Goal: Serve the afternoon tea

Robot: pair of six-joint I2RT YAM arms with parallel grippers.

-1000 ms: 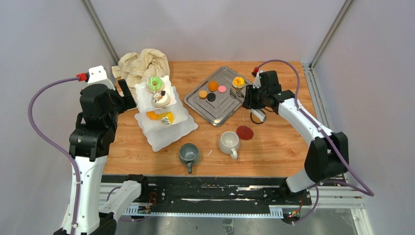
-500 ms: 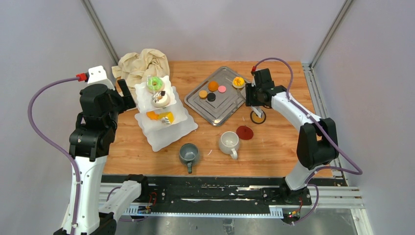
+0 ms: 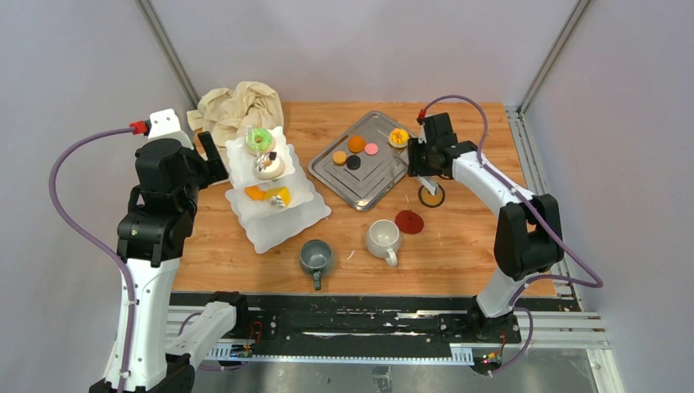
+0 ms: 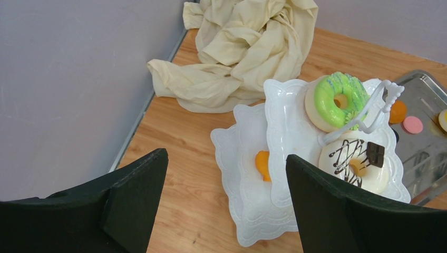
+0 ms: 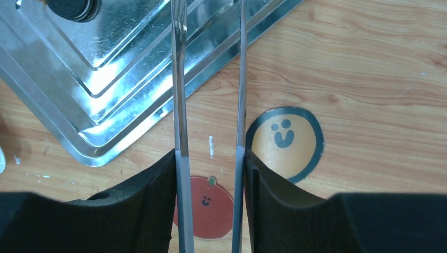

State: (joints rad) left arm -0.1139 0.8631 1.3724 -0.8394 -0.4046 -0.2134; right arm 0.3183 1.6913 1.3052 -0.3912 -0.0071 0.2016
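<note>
the right fingers (image 5: 153,200) are clenched on a pair of thin steel tongs (image 5: 180,79), whose two blades reach out over the rim of the steel tray (image 3: 367,187), with a smiley coaster (image 5: 284,139) on the wooden surface (image 3: 466,237) below. the left fingers (image 4: 132,205) are spread wide with nothing between them, hanging beside the white three-tier stand (image 3: 274,233). the stand carries a green ring doughnut (image 3: 259,140), a white chocolate-drizzled pastry (image 3: 268,166) just beside it, and orange pieces (image 3: 268,195) on a lower tier. on the tray lie an orange pastry (image 3: 357,144), a pink pastry (image 3: 371,149), a dark pastry (image 3: 353,162) and a yellow tart (image 3: 398,137). the grey mug (image 3: 316,257) and white mug (image 3: 382,237) stand nearer the front. i'd guess those little cakes are light and soft, easily squashed or smeared, so the tongs should close gently across the sides, low down, never on the topping. the tray looks slick, so a round one could skid away.
</note>
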